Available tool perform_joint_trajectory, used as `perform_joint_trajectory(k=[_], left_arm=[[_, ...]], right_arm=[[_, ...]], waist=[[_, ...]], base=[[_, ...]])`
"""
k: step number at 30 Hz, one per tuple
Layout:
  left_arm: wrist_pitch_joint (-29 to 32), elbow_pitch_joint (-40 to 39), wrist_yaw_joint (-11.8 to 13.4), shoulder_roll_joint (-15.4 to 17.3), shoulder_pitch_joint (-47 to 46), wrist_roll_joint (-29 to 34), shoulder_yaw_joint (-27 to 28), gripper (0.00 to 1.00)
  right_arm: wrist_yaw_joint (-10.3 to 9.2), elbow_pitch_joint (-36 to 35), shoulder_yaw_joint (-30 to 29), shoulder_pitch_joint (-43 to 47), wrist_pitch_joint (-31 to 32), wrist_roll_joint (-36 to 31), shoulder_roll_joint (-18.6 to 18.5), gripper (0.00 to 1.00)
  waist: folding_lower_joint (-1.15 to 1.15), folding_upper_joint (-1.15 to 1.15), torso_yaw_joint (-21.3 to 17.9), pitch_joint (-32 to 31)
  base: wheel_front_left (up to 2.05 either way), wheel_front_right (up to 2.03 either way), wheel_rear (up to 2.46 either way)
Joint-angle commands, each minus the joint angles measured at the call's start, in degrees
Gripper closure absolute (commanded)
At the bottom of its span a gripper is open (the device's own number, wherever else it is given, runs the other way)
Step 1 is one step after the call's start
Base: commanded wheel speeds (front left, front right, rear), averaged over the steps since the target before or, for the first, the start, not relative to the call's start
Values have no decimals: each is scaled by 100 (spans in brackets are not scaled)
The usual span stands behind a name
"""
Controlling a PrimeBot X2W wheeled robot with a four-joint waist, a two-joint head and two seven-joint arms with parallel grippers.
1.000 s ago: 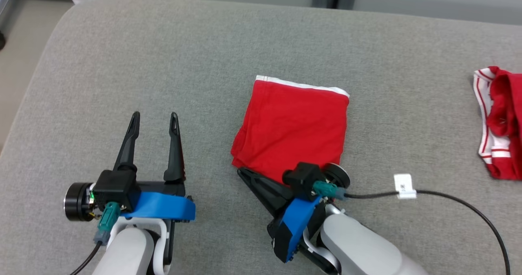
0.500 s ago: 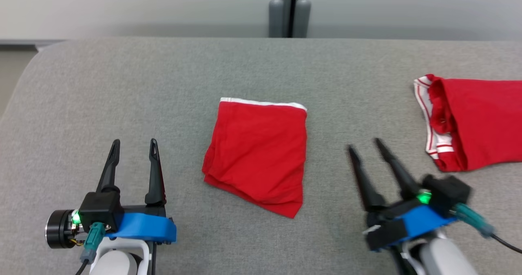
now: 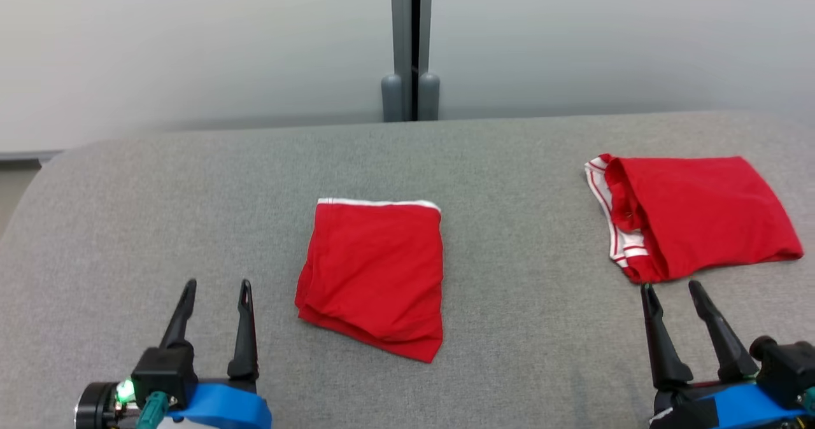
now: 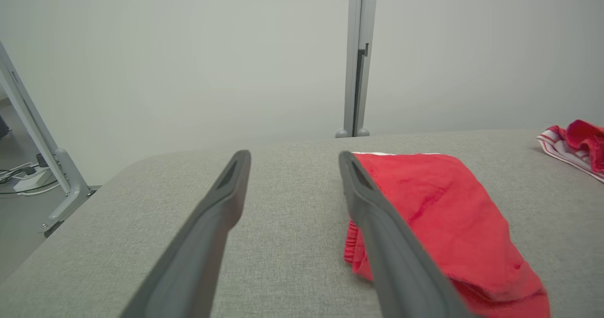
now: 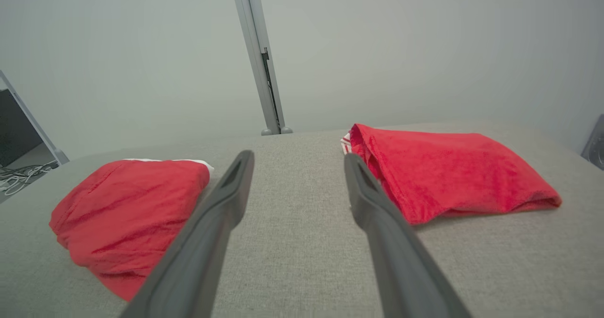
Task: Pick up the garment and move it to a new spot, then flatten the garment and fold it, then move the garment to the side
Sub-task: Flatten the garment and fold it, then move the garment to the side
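Two red garments on grey surface (image 3: 509, 161): folded garment (image 3: 375, 276) centre, striped-trim garment (image 3: 694, 216) right. Left gripper (image 3: 217, 284), right gripper (image 3: 670, 286) near edge, jaws released, empty.

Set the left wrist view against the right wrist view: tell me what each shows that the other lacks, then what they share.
Left wrist view, not the right: the left hand, open. Right wrist view, not the left: the right hand, open; the full red body of the second garment, which the left wrist view cuts off at its striped end; an unidentifiable dark object at the right edge. Both: the folded red garment, the grey cushion, the grey post against the wall, and a slanted metal bar at the left edge.
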Motion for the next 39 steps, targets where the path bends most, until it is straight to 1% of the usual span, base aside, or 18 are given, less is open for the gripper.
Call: perform_joint_trajectory(k=[1, 11, 21, 36, 39], left_arm=[[33, -2, 0, 44, 119, -9, -28, 0], [159, 48, 0, 77, 447, -104, -152, 0], [380, 81, -47, 213, 401, -139, -188, 0], [221, -13, 46, 238, 312, -170, -143, 0], [184, -26, 14, 243, 244, -181, -145, 0]], right_arm=[[3, -88, 15, 177, 77, -28, 27, 0], [3, -332, -26, 594, 353, 50, 45, 0], [3, -411, -60, 684, 536, 76, 46, 0], [3, -462, -140, 684, 589, 83, 46, 0], [3, -466, -199, 664, 585, 71, 46, 0]], waist=[[1, 1, -105, -162], [1, 1, -72, -510], [1, 1, -50, -549], [1, 1, -5, -502], [1, 1, 58, -454]], base=[[0, 0, 0], [0, 0, 0], [0, 0, 0], [0, 0, 0], [0, 0, 0]])
